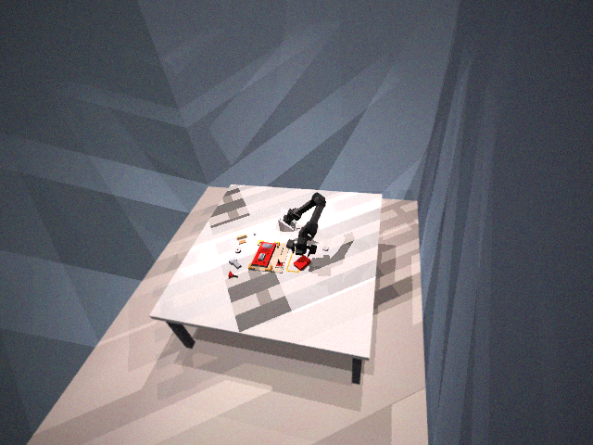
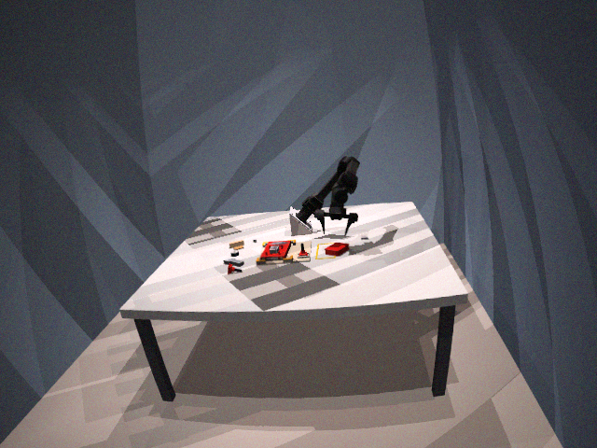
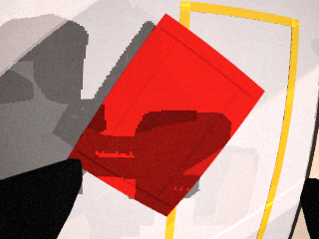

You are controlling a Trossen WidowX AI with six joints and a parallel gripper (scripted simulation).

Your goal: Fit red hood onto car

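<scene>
The red hood (image 1: 302, 262) (image 2: 337, 248) (image 3: 174, 75) lies roof up on the table, turned at an angle and overlapping one side of a yellow outline (image 2: 316, 251) (image 3: 293, 60). My gripper (image 2: 335, 234) (image 3: 196, 183) is open and empty, above the table and behind the hood in the exterior view. In the wrist view one finger shows at the lower left, by the hood's corner in the picture, the other at the right edge. The red chassis (image 1: 270, 253) (image 2: 286, 246) sits in its jig, left of the hood, with the grey engine block (image 1: 261, 256) (image 2: 274, 249) on it. The pegs are too small to make out.
A red and black part (image 1: 280, 263) (image 2: 302, 252) stands on the pale board between chassis and outline. Left of the jig lie a grey part (image 1: 234, 263) (image 2: 233, 261), a red part with a dark stem (image 1: 231, 274) (image 2: 230, 269) and tan blocks (image 1: 242, 237) (image 2: 236, 245).
</scene>
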